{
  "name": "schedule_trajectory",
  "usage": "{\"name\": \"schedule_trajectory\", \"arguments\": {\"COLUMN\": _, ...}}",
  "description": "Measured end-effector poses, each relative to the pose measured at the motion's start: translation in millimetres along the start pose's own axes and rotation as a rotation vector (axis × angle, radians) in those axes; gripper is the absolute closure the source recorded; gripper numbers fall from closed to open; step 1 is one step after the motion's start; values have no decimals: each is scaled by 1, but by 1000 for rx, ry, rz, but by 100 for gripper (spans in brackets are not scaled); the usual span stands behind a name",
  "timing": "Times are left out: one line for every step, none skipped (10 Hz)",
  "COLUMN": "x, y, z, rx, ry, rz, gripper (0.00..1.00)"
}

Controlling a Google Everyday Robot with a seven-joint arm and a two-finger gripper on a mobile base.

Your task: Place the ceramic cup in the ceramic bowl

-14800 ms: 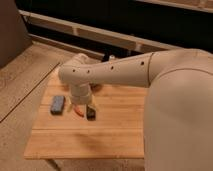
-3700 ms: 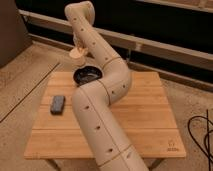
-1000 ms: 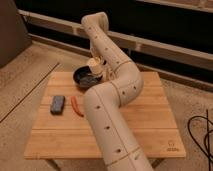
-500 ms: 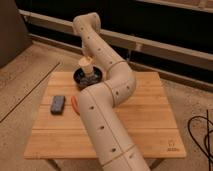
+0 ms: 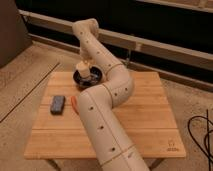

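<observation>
Reaching across the light wooden slatted bench [image 5: 145, 107], the cream jointed robot arm [image 5: 102, 100] bends back toward the far left part of the top. Its claw [image 5: 84, 64] is right at the small cream-beige cylindrical ceramic cup [image 5: 83, 70]; cannot tell whether it grips the cup or is apart. Cup is at the round shallow dark ceramic bowl [image 5: 93, 77]. Flat dark-grey rectangular block [image 5: 57, 104] lies near the bench's left edge. Small orange-red object [image 5: 74, 102] pokes out beside the arm.

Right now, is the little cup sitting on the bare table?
No, the ceramic cup is at the ceramic bowl; cannot tell whether it is gripped by the gripper or apart from it.
</observation>
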Motion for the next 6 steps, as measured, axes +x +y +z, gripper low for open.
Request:
{"name": "schedule_trajectory", "arguments": {"x": 2, "y": 0, "z": 4, "rx": -7, "ry": 8, "rz": -2, "gripper": 100}}
{"name": "schedule_trajectory", "arguments": {"x": 4, "y": -1, "z": 6, "rx": -10, "ry": 16, "rz": -6, "gripper": 99}}
{"name": "schedule_trajectory", "arguments": {"x": 5, "y": -2, "z": 7, "rx": -11, "ry": 21, "rz": -9, "gripper": 93}}
{"name": "schedule_trajectory", "arguments": {"x": 5, "y": -3, "z": 7, "rx": -10, "ry": 23, "rz": -14, "gripper": 83}}
{"name": "schedule_trajectory", "arguments": {"x": 6, "y": -4, "z": 6, "rx": -9, "ry": 23, "rz": -17, "gripper": 71}}
{"name": "schedule_trajectory", "arguments": {"x": 6, "y": -5, "z": 6, "rx": -8, "ry": 23, "rz": -20, "gripper": 61}}
